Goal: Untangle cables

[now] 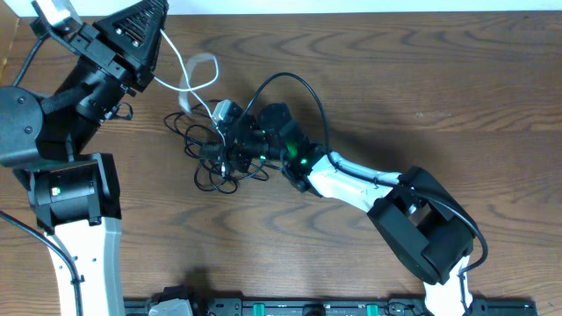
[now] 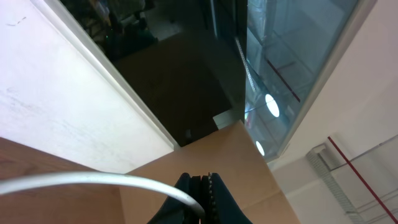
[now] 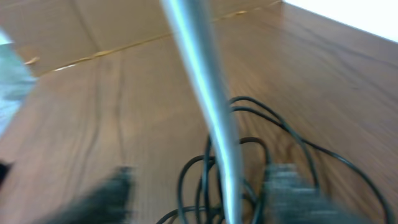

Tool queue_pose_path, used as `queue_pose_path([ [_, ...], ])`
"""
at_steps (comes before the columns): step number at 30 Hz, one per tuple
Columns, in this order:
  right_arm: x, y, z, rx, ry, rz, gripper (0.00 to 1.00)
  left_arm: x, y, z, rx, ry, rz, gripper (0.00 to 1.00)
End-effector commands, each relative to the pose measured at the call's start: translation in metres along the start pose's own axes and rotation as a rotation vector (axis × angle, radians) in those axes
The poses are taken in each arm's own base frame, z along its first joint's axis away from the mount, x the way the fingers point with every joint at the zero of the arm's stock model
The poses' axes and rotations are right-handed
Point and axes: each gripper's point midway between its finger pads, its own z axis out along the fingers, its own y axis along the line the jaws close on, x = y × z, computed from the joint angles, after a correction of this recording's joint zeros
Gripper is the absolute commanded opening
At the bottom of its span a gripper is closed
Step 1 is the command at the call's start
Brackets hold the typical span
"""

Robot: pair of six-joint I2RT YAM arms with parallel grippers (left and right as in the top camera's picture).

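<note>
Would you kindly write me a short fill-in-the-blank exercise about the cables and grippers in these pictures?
1. The cable clamped in the left gripper is ___.
2. The other cables, heaped by the right gripper, are ___.
3. They lie on a ___ table.
Missing words: white; black; wooden.

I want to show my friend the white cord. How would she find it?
Start at the brown wooden table and find the left gripper near its far left corner. The thin white cable runs from that gripper to the tangle of thin black cables; it is the only pale cord.
</note>
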Motion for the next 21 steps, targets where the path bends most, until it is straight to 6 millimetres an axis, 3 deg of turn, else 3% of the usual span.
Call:
queue_pose_path([
  [1,-0.012,-0.021,-0.005,0.125,-0.027,-0.02,0.13,0.007,-0.012,-0.003,0.022,0.034,0.016,0.07],
  [4,-0.011,-0.025,-0.007,0.132,-0.023,-0.015,0.27,0.007,-0.012,-0.003,0.022,0.038,0.016,0.08],
  [8,-0.001,-0.025,-0.007,0.134,0.015,0.002,0.31,0.007,-0.012,-0.003,0.022,0.038,0.016,0.08],
  [9,0.002,-0.025,-0.007,0.135,0.029,0.008,0.3,0.007,-0.012,-0.003,0.022,0.038,0.016,0.07],
  [10,0.005,-0.025,-0.007,0.135,0.039,0.012,0.19,0.007,-0.012,-0.003,0.022,0.038,0.016,0.08],
  [11,0.006,-0.026,-0.007,0.136,0.044,0.015,0.01,0.007,-0.012,-0.003,0.022,0.038,0.016,0.08],
  [13,0.004,-0.026,-0.007,0.137,0.035,0.011,0.01,0.008,-0.012,-0.003,0.022,0.039,0.016,0.08],
  [16,-0.017,-0.029,-0.013,0.143,-0.027,-0.013,0.01,0.008,-0.012,-0.003,0.022,0.039,0.019,0.08],
  [21,-0.065,-0.024,-0.042,0.148,-0.088,-0.037,0.01,0.008,-0.006,-0.003,0.002,0.041,0.1,0.08],
])
